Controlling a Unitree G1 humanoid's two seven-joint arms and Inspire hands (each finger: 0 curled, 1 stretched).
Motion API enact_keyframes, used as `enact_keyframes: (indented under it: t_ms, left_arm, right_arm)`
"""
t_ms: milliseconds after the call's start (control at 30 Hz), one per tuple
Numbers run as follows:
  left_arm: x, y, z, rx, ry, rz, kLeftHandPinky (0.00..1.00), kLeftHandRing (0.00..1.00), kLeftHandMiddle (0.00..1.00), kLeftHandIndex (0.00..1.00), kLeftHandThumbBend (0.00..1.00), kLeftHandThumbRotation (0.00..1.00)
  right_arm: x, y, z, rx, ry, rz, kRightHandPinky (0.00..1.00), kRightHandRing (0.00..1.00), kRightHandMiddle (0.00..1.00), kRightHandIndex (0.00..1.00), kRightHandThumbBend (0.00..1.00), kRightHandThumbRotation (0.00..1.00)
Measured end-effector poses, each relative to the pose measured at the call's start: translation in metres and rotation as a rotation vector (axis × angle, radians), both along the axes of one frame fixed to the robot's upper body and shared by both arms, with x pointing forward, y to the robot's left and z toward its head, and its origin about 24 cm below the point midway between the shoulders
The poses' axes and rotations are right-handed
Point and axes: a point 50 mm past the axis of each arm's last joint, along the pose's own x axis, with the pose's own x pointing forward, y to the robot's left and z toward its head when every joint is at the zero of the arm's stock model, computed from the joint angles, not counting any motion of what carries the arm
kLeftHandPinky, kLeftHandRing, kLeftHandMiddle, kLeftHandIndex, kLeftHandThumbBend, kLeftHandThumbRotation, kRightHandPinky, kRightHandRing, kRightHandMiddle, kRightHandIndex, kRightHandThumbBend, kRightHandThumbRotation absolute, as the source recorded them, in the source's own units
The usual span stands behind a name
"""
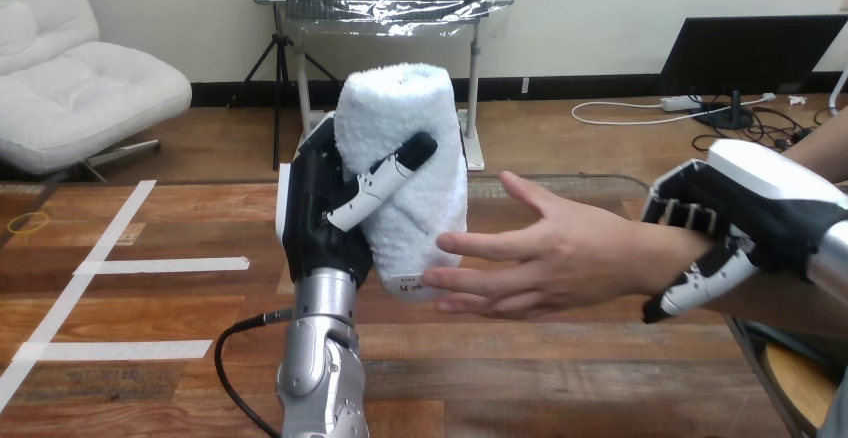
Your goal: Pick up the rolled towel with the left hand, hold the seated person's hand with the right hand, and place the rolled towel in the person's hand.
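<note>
A white rolled towel (pixel 405 173) stands upright above the table, held by my left hand (pixel 325 213), whose thumb and fingers curl round it. The person's hand (pixel 555 253) reaches in from the right, palm open and fingers spread toward the towel, its fingertips touching the towel's lower part. My right hand (pixel 735 223) wraps the person's wrist from the right, fingers curled over the top and thumb under it.
The wooden table (pixel 150 308) carries white tape lines (pixel 100 268) at the left. A yellow ring (pixel 27 222) lies at the far left edge. A round wooden stool top (pixel 805 383) shows at the bottom right.
</note>
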Motion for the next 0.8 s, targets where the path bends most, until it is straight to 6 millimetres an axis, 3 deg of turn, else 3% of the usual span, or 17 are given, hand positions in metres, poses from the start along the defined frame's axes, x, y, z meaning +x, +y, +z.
enact_keyframes:
  t_ms: [800]
  left_arm:
    - [-0.005,-0.006,-0.016,-0.001,0.074,-0.037,0.3,0.34,0.4,0.42,0.76,0.0]
  right_arm:
    - [0.001,0.011,0.009,0.015,-0.036,0.053,0.33,0.39,0.44,0.47,0.93,0.17]
